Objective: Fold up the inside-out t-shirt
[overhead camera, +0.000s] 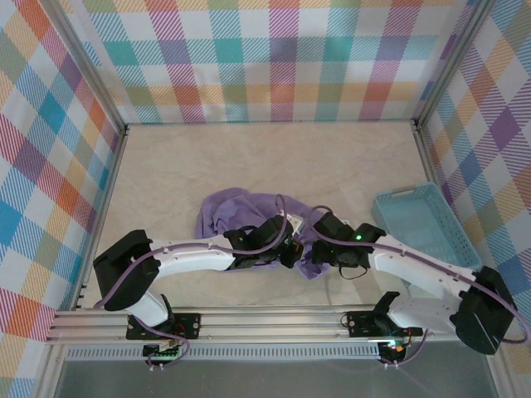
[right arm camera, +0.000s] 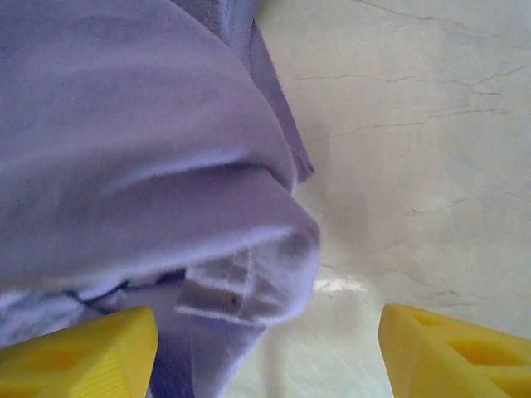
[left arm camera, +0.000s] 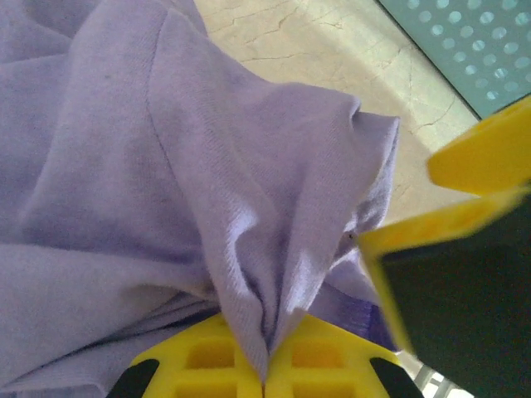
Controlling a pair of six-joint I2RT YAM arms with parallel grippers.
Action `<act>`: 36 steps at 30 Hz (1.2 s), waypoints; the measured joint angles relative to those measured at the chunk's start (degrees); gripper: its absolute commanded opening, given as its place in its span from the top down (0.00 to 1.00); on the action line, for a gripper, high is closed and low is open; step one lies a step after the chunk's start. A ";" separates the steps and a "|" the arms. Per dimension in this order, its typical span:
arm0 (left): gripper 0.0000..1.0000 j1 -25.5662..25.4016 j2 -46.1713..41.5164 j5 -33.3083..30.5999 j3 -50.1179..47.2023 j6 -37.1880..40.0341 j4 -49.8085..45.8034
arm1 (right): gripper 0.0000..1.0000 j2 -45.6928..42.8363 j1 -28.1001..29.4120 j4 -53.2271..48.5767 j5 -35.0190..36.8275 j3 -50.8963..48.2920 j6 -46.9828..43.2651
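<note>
left fingers (left arm camera: 278, 373) clench a fold of the t-shirt (left arm camera: 166, 166); right fingers (right arm camera: 460, 348) spread apart, its edge between them.

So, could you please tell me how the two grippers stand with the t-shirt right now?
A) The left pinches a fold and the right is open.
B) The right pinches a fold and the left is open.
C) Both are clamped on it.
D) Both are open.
A: the left gripper is shut on a fold of the t-shirt, while the right gripper has its jaws wide apart, gripping nothing.
</note>
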 measured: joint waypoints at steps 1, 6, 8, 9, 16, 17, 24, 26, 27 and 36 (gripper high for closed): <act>1.00 -0.17 0.00 -0.02 0.00 -0.02 0.00 | 0.28 1.14 0.00 1.44 -0.11 -0.24 0.50; 1.00 -0.52 0.00 -0.04 0.00 -0.63 0.11 | 0.28 5.05 0.04 6.75 -0.46 -0.74 2.47; 1.00 -0.57 0.00 -0.15 0.00 -1.01 0.15 | 0.28 6.82 0.04 7.87 -0.28 -0.74 2.93; 1.00 -0.57 0.00 -0.20 0.00 -1.14 0.17 | 0.28 7.65 0.04 8.13 -0.13 -0.74 3.15; 1.00 -0.63 -0.02 -2.54 -0.02 -1.68 0.31 | 0.41 9.94 0.17 7.30 2.21 -2.05 5.99; 1.00 -0.63 -0.04 -3.32 -0.02 -1.73 0.24 | 0.42 9.66 0.35 6.64 2.86 -2.40 6.47; 1.00 -0.57 -0.11 -7.17 -0.02 -1.75 -0.31 | 0.55 3.43 0.79 0.74 6.36 -3.98 9.31; 1.00 -0.57 -0.11 -7.50 -0.02 -1.75 -0.33 | 0.57 1.53 0.79 -0.24 6.97 -4.17 9.77; 1.00 -0.57 -0.11 -7.41 -0.02 -1.73 -0.33 | 0.58 0.79 0.79 -0.55 7.19 -4.20 9.81; 0.98 -1.51 3.48 -5.29 2.89 -0.83 -1.73 | 0.89 -4.68 0.79 3.13 4.02 -4.50 4.59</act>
